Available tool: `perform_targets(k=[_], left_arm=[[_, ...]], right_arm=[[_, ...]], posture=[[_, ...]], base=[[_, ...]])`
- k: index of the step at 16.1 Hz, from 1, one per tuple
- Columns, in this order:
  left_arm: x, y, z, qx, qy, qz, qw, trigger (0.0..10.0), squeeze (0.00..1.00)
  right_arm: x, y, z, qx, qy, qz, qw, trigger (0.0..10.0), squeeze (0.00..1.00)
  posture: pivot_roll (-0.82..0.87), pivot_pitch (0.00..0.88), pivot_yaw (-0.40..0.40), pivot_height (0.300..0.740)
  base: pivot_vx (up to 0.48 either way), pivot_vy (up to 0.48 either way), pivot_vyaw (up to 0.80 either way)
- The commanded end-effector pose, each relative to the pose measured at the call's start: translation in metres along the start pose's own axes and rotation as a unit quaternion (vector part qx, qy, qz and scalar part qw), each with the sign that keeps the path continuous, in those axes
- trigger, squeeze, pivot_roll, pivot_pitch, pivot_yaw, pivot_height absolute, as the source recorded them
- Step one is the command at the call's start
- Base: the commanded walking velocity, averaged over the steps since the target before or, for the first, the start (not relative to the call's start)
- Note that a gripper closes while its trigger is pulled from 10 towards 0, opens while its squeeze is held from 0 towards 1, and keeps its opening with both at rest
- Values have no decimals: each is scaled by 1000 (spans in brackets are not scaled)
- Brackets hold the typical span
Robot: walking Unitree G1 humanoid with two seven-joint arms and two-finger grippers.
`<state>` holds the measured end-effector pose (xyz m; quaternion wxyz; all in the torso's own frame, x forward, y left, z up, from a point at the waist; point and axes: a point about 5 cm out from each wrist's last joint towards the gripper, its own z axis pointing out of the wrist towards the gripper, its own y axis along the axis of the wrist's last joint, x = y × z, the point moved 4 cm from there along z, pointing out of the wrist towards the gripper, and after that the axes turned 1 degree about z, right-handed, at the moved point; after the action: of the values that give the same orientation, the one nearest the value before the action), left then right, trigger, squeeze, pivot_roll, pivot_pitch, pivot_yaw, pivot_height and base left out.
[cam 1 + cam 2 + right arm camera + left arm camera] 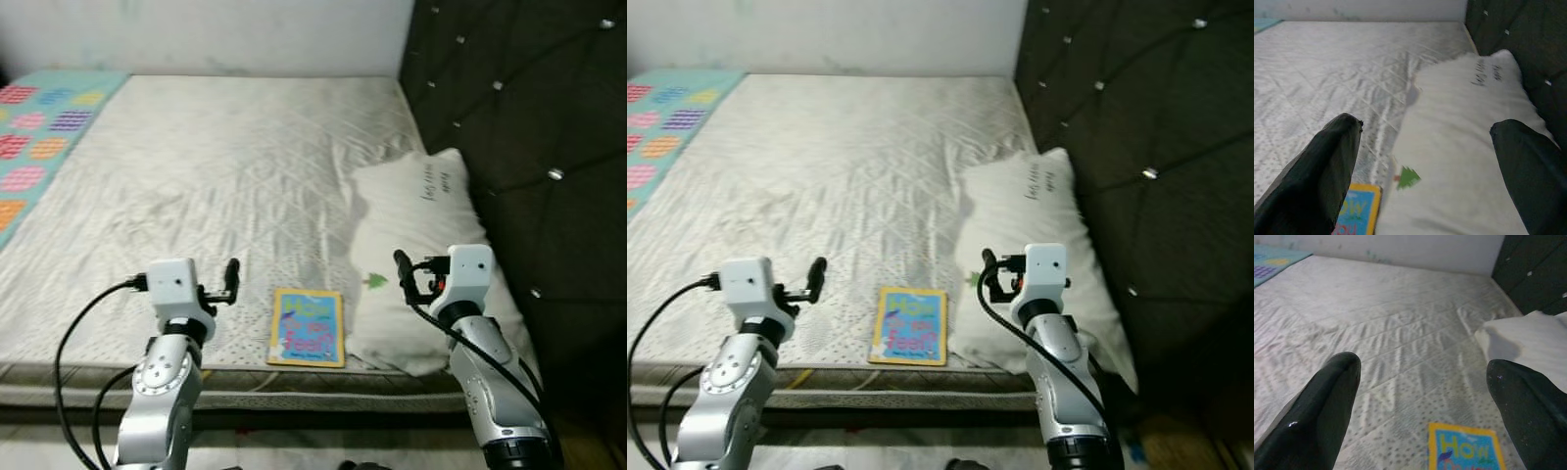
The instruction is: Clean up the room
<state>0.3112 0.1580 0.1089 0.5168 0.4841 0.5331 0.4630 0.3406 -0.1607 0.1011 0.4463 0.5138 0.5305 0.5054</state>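
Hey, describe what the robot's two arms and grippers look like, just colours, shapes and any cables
Both arms are jointed silver metal tubes with round elbow housings. Each ends in a boxy white wrist block carrying two long, rounded black fingers: the left gripper and the right gripper. Black cables loop loosely from each wrist block down along its arm. A small dark dot marks each white block's face.

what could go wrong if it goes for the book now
The book lies flat near the mattress edge, so open fingers of the left gripper may nudge it off instead of getting under it. The pillow sits right beside it, so the right gripper could snag the pillow.
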Motion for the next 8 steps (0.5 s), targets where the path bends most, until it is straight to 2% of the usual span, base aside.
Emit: perform_targets(k=[1, 4, 7, 8], left_arm=[[1, 6, -1, -8, 3, 2, 1000, 10000, 0], [7, 7, -5, -9, 10, -10, 1000, 10000, 0], [10, 5, -7, -6, 17, -18, 1000, 10000, 0], [10, 6, -6, -6, 18, -19, 1000, 10000, 0]], right_arm=[[0, 2, -2, -4, 1, 2, 1000, 10000, 0], [6, 3, 0, -3, 16, 8, 1000, 10000, 0], [5, 3, 0, 0, 19, 2, 1000, 10000, 0], [5, 3, 0, 1, 19, 2, 1000, 10000, 0]], posture=[[-12, 118, -18, 740], [-3, 134, -35, 740], [-7, 136, -45, 740], [-12, 141, -47, 740]], base=[[0, 0, -800], [0, 0, -800], [0, 0, 0], [0, 315, 0]])
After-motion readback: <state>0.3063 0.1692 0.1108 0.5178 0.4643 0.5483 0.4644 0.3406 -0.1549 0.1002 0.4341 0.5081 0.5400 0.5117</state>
